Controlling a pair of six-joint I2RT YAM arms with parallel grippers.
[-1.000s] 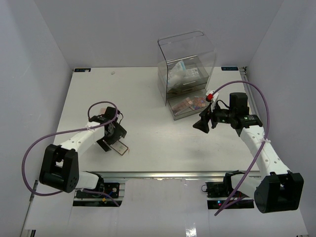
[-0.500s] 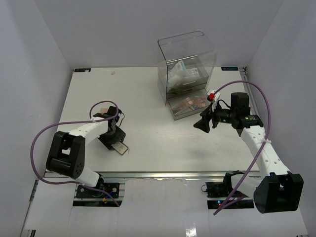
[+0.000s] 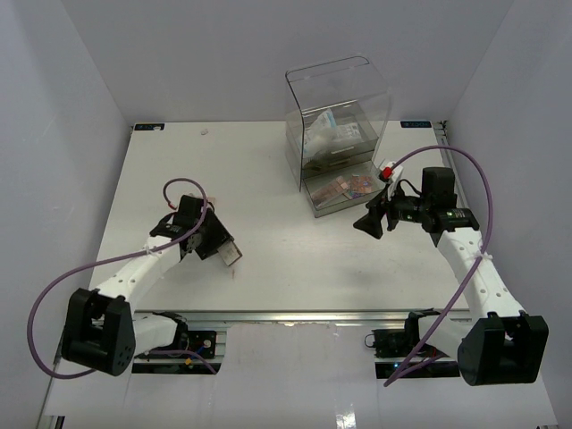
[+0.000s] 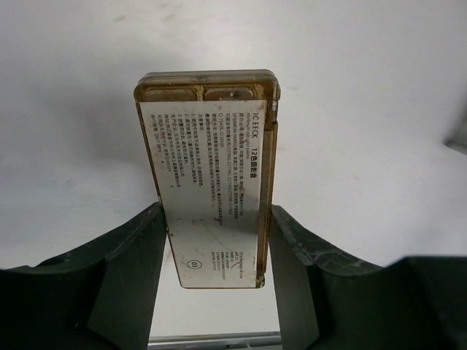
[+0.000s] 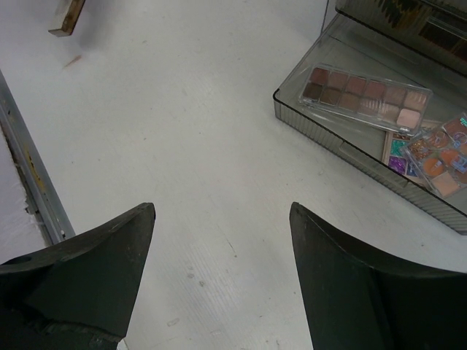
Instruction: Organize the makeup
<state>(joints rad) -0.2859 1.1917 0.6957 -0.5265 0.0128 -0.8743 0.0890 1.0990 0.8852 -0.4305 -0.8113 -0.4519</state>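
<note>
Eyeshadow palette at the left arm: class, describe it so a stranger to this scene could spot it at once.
Over the near left part of the white table, the left arm's fingers clamp a flat rectangular eyeshadow palette. Unlike the palettes lying face-up in the open drawer of the clear box at the far right, it shows its back: a white printed label edged in amber-brown.

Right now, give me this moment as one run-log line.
left gripper: shut on brown palette | right gripper: open, empty, near open drawer | stored palettes: in drawer
</note>
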